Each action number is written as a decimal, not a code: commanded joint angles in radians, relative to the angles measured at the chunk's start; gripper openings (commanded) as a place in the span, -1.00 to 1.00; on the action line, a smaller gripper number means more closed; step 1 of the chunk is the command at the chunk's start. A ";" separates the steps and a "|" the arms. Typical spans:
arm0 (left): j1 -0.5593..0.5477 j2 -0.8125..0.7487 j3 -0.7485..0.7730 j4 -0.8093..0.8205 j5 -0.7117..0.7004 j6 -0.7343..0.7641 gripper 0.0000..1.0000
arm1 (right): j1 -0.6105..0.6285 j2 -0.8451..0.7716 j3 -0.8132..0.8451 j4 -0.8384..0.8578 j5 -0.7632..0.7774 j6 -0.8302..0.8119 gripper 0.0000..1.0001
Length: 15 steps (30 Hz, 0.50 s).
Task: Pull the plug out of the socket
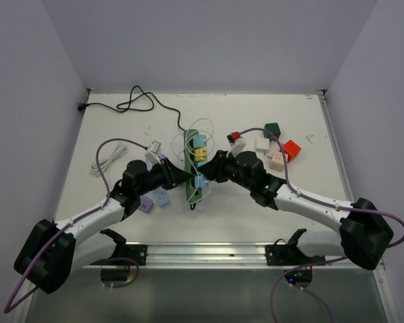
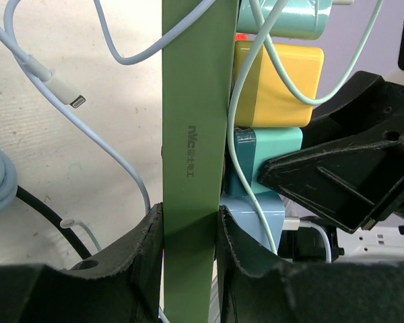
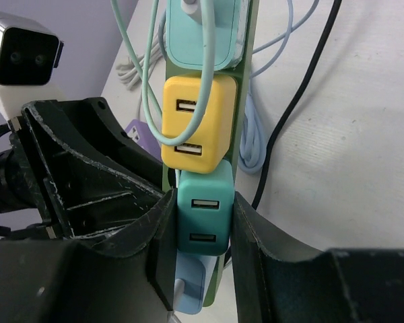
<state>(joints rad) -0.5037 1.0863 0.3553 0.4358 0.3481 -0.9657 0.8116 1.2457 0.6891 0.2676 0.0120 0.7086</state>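
The dark green power strip (image 1: 190, 168) is held up over the middle of the table with a row of USB charger plugs in it. My left gripper (image 1: 186, 179) is shut on the strip's body (image 2: 192, 101), one finger on each long side (image 2: 190, 232). My right gripper (image 1: 206, 172) is shut on the teal plug (image 3: 203, 212), its fingers pressed against the plug's two sides. A yellow plug (image 3: 198, 121) sits just beyond the teal one, and a light blue plug (image 3: 195, 286) just nearer. The teal plug (image 2: 276, 145) still sits against the strip.
The strip's black cord (image 1: 141, 101) runs to the back left corner. A coiled white cable (image 1: 108, 160) lies at left. Purple (image 1: 146, 204) and light blue (image 1: 161, 197) adapters lie near my left arm. Red (image 1: 291, 149), dark green (image 1: 272, 128) and white adapters lie at right.
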 commanded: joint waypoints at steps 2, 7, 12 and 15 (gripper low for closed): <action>0.131 0.003 -0.050 -0.158 -0.198 0.059 -1.00 | -0.054 -0.080 -0.003 0.107 0.051 0.012 -1.00; 0.131 0.004 -0.007 -0.242 -0.265 0.087 -1.00 | -0.051 -0.051 0.061 0.052 0.042 0.011 -1.00; 0.111 0.001 0.068 -0.364 -0.426 0.110 -1.00 | -0.028 -0.012 0.124 -0.037 0.095 0.011 -1.00; 0.062 0.009 0.125 -0.434 -0.543 0.120 -1.00 | 0.011 0.006 0.168 -0.115 0.189 -0.006 -1.00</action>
<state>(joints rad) -0.4892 1.0748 0.4484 0.2707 0.2966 -0.9234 0.8196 1.2911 0.7631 0.2081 0.0536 0.7517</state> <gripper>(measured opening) 0.333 0.346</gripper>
